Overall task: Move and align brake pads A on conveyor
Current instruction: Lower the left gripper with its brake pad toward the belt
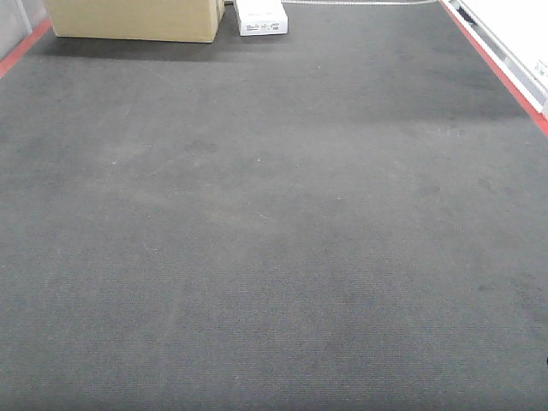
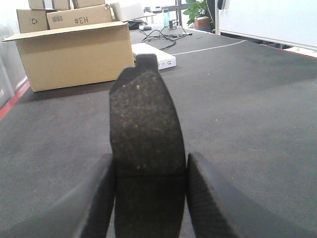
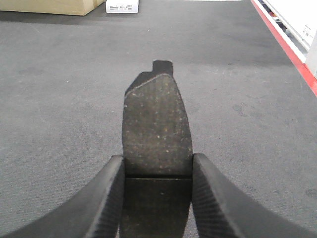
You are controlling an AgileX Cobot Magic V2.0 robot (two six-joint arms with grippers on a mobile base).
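Observation:
In the left wrist view a dark grey brake pad (image 2: 146, 129) with a groove across its middle sticks forward from my left gripper (image 2: 150, 171), whose jaws press on both its sides. In the right wrist view a second brake pad (image 3: 157, 129) is held the same way in my right gripper (image 3: 157, 171), above the conveyor (image 3: 64, 99). The exterior view shows only the bare charcoal conveyor (image 1: 274, 240) with red side edges; neither gripper nor any pad appears there.
A cardboard box (image 1: 137, 19) and a small white box (image 1: 261, 17) stand at the belt's far end. The left wrist view shows the same cardboard box (image 2: 74, 54), white box (image 2: 156, 55), cables and a white panel (image 2: 267, 20) beyond.

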